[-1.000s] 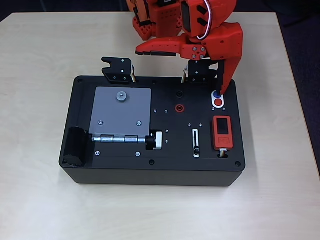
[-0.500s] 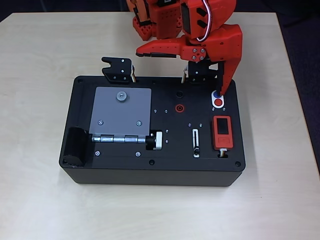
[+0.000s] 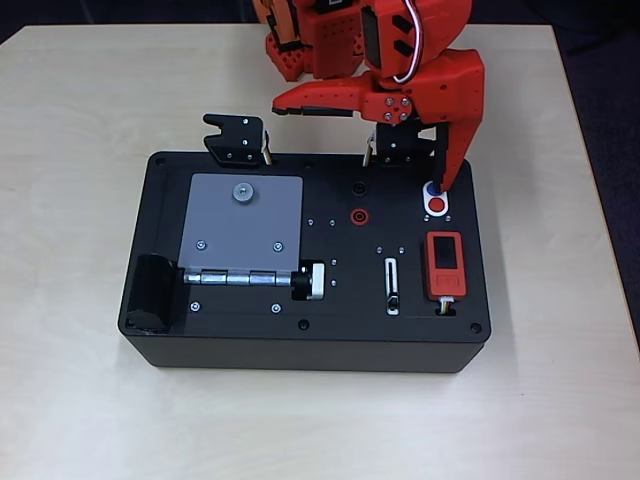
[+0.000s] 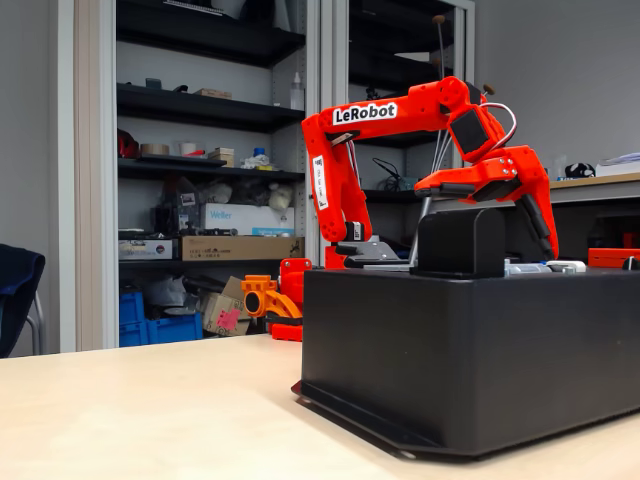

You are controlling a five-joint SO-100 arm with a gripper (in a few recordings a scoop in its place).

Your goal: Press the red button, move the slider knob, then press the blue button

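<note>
Even bright light, soft shadows, sharp pics

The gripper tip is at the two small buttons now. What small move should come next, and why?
Probably a short shift toward the red button, then a press down. In the overhead view the gripper has its lower finger tip over the blue button, while the red one beside it lies uncovered, and red comes first. The slider knob waits after that.

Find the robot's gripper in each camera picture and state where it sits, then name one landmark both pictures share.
Overhead view: the gripper is upper right, one fingertip down at the blue button, the other finger spread out to the left.
Fixed view: the gripper is at right, above the box's top.
Shared landmark: the black box, seen from above and side-on.
</note>
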